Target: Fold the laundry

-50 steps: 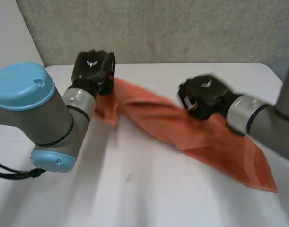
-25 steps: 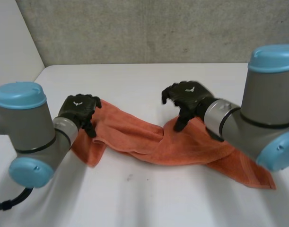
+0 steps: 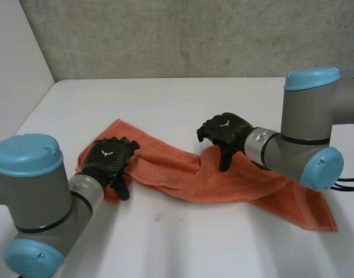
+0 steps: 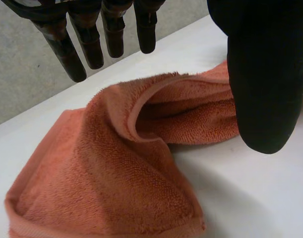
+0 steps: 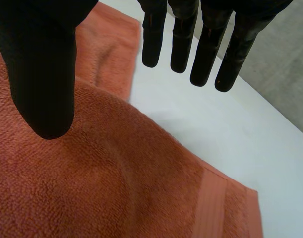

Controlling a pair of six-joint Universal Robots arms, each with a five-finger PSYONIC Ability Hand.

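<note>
An orange towel lies bunched and twisted across the white table, stretching from the near left to the right. My left hand hovers over the towel's rumpled left end, fingers straight and apart from the thumb, holding nothing. My right hand hangs over the towel's middle ridge. Its fingers are spread and empty, above the cloth.
A grey concrete wall runs behind the table. A white panel stands at the left. Bare tabletop lies beyond the towel and in front of it.
Both hands let go of the towel, which had hung stretched between them, and it dropped onto the table. The left hand moved nearer and lower; the right hand opened over the middle.
</note>
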